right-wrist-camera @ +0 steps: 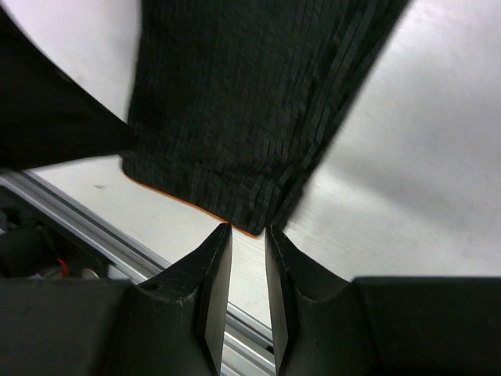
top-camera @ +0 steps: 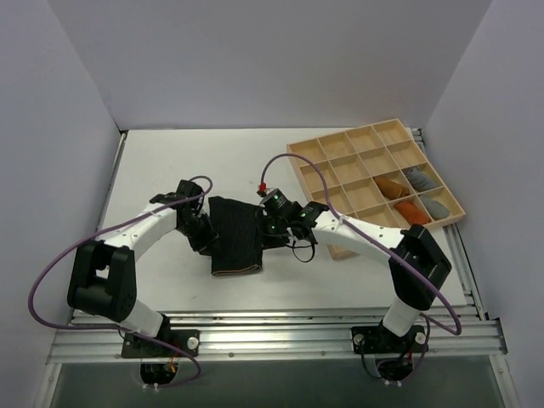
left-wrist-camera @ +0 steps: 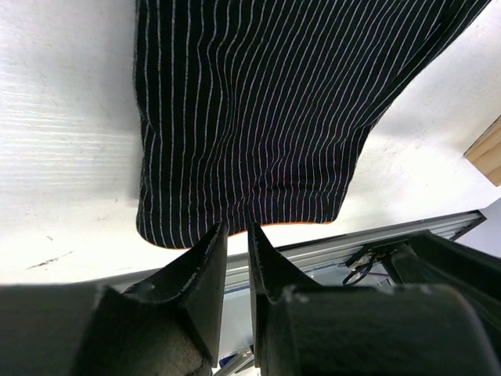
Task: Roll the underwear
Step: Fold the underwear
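Mid-counter, nearer the near edge: underwear (top-camera: pixel 235 238) lies flat, long axis far-to-near. Left gripper (left-wrist-camera: pixel 236 227) sits at its left side, right gripper (right-wrist-camera: pixel 249 229) at its right. The 2 are equally close, fingers narrowed to slits, gripping nothing visible.

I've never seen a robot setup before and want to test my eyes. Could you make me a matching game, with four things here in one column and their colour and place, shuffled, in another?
Things:
1. underwear
2. wooden tray
3. cloth rolls
4. metal rail

Descriptions:
A. pale grid of compartments on the table's right side
B. silver, along the near edge, carrying the arm bases
C. black with thin pale stripes, lying between the two arms
D. orange and grey, tucked into compartments at the right

Pairs: 1-C, 2-A, 3-D, 4-B
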Robot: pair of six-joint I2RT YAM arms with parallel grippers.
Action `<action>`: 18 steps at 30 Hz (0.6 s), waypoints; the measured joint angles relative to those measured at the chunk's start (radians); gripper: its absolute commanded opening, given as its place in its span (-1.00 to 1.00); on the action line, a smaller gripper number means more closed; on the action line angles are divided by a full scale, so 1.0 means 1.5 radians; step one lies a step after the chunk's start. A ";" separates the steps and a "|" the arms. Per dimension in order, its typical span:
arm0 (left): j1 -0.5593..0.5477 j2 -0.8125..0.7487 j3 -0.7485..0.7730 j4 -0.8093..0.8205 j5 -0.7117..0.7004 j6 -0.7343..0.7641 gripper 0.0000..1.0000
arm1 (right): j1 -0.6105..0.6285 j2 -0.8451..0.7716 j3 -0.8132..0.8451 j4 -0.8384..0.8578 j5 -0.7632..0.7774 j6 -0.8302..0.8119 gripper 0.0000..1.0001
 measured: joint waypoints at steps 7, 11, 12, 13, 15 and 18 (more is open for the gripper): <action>-0.016 0.000 -0.030 0.022 -0.004 -0.015 -0.56 | 0.017 0.059 0.073 0.013 0.004 -0.005 -0.63; -0.020 0.002 -0.052 0.027 -0.011 -0.019 -0.58 | 0.036 0.090 0.053 0.016 0.020 -0.007 -0.65; -0.022 0.002 -0.057 0.030 -0.013 -0.020 -0.58 | 0.043 0.094 0.037 0.016 0.026 -0.007 -0.66; -0.024 0.003 -0.062 0.035 -0.016 -0.021 -0.59 | 0.049 0.096 0.025 0.017 0.028 -0.007 -0.66; -0.030 0.005 -0.074 0.041 -0.019 -0.022 -0.61 | 0.057 0.101 -0.008 0.022 0.033 -0.006 -0.67; -0.037 0.025 -0.089 0.052 -0.026 -0.024 -0.65 | 0.067 0.112 -0.028 0.033 0.032 -0.002 -0.68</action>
